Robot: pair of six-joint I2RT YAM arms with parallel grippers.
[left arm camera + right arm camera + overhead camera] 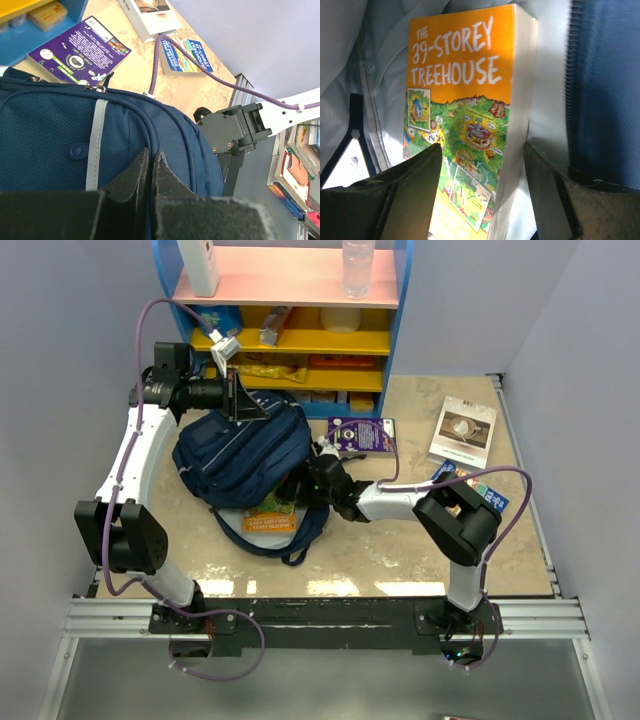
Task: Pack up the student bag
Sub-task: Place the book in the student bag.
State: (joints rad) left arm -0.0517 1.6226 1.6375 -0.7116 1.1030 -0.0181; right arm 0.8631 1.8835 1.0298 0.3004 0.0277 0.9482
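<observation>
While closed left fingers [137,175] rest on the navy blue fabric student bag [240,455], right fingers [405,200] inside flank an orange paperback book [465,100], lengthwise ahead; grip unclear.

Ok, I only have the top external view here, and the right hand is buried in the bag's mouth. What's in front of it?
Observer: A paperback, The 39-Storey Treehouse, stands between the right hand's fingers, inside the student bag, with pale lining behind it.
Operator: Clamped on it?
Observer: Cannot tell. One finger overlaps the cover, and the other sits by the page edge.
Operator: And the other arm?
Observer: The left hand rests on the bag's top, its fingers closed with a sliver of blue fabric between them.
</observation>
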